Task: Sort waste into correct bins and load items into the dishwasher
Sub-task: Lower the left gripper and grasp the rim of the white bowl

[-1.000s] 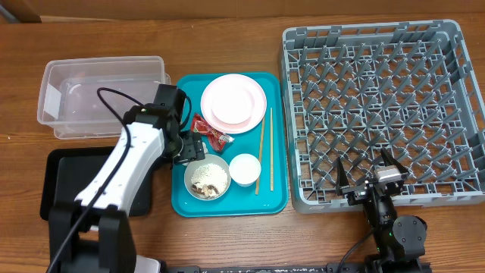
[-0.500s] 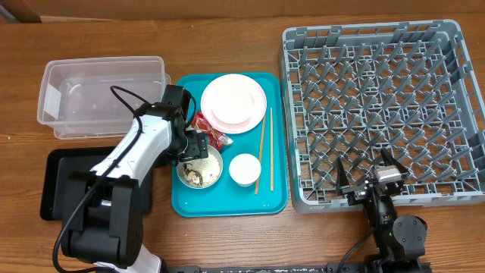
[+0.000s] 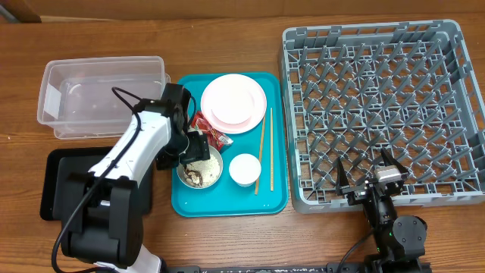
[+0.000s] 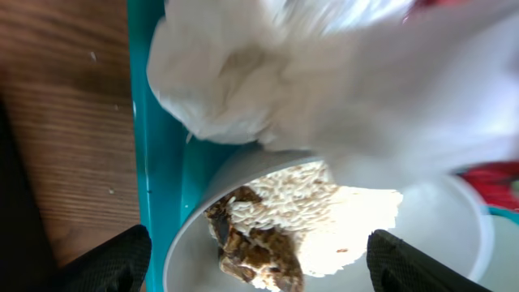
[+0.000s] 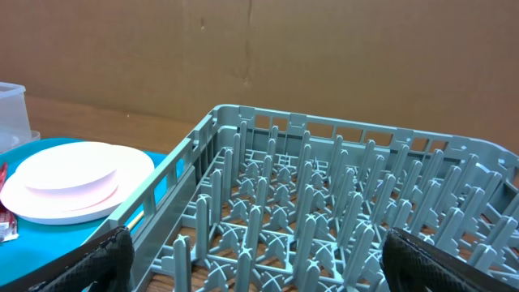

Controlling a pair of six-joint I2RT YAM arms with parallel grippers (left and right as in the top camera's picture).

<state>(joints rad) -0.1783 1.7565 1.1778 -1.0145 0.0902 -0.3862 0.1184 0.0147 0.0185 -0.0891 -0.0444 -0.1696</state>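
Observation:
My left gripper (image 3: 195, 149) is open and hovers low over a white bowl (image 3: 201, 170) holding rice-like grains and brown scraps (image 4: 272, 223) on the teal tray. In the left wrist view its fingers (image 4: 122, 261) stand wide apart, with the bowl's (image 4: 195, 243) left rim between them. Something white shows at the top of that view, blurred. The red wrapper (image 3: 211, 130) lies beside the stacked plates (image 3: 233, 102). A small white cup (image 3: 245, 168) and chopsticks (image 3: 262, 148) are on the tray. My right gripper (image 3: 372, 182) is open and empty at the grey rack's (image 3: 383, 106) front edge.
The clear tub (image 3: 102, 95) stands at the back left, and the black tray (image 3: 57, 186) lies in front of it, partly under my left arm. The teal tray (image 3: 227, 205) lies between them and the rack. The right wrist view shows the rack's pegs (image 5: 324, 203) close ahead.
My left gripper came down over the bowl. The bowl now sits a little up and to the left of where it was. The right arm has not moved.

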